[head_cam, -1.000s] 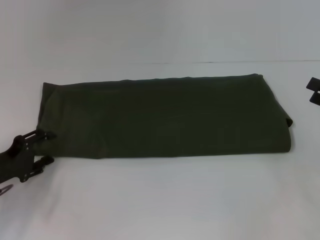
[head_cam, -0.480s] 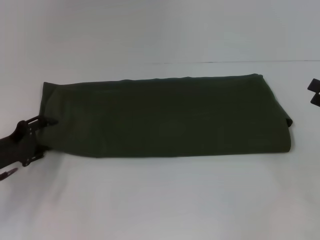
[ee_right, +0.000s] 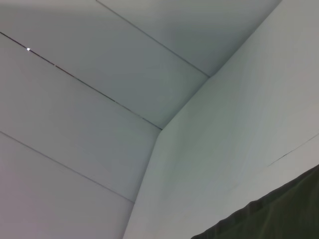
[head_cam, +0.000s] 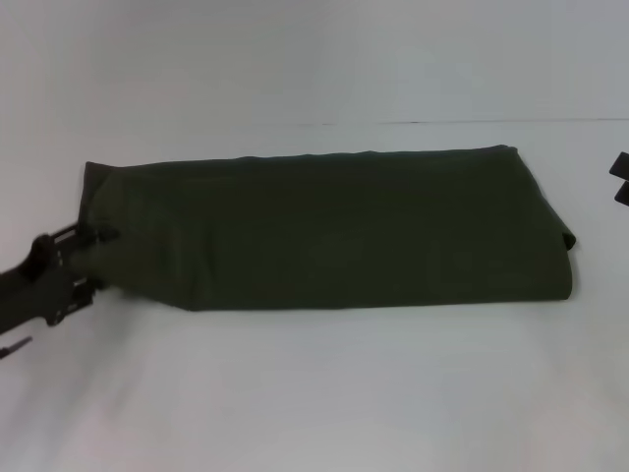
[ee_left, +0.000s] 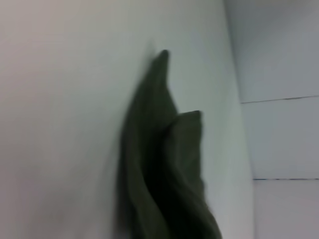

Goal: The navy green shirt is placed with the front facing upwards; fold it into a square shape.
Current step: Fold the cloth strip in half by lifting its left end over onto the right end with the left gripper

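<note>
Flanking folded shirt (head_cam: 334,231): left gripper (head_cam: 90,261), right gripper (head_cam: 620,178).

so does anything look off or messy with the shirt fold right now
Mostly tidy: the olive green shirt lies as a long band. Only its left end, at the left gripper, is slanted and uneven, and a small flap sticks out on the right edge.

Dark olive-green folded cotton shirt (head_cam: 334,231) is lying as a long band across the white table (head_cam: 324,393), taking up the middle. Black left gripper (head_cam: 90,260) is blocking its left edge. Near side is lying open.
</note>
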